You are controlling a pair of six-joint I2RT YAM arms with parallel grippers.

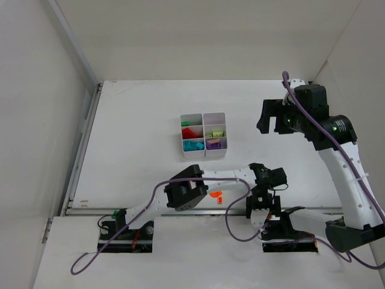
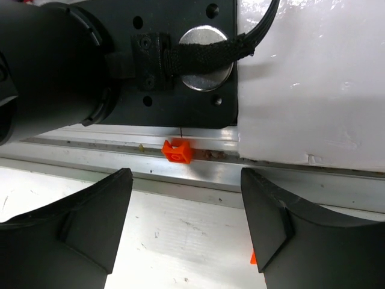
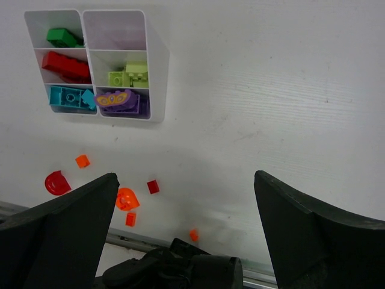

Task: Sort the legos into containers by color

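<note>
The left claw (image 2: pixel 186 177) and right claw (image 3: pixel 186 177) gape wide, empty. Six loose legos (image 3: pixel 126 198), four orange, two red, lie on the table (image 3: pixel 271 90) near the organiser (image 3: pixel 157 72), five compartments filled.

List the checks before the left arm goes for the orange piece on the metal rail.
1. The left end effector is open and empty: ok.
2. The orange piece is centred ahead of its fingers: ok.
3. The piece sits free on the rail, not wedged: cannot tell.
4. The far right compartment of the organiser is free for orange: ok.
5. The right end effector is open and raised above the table: ok.
</note>
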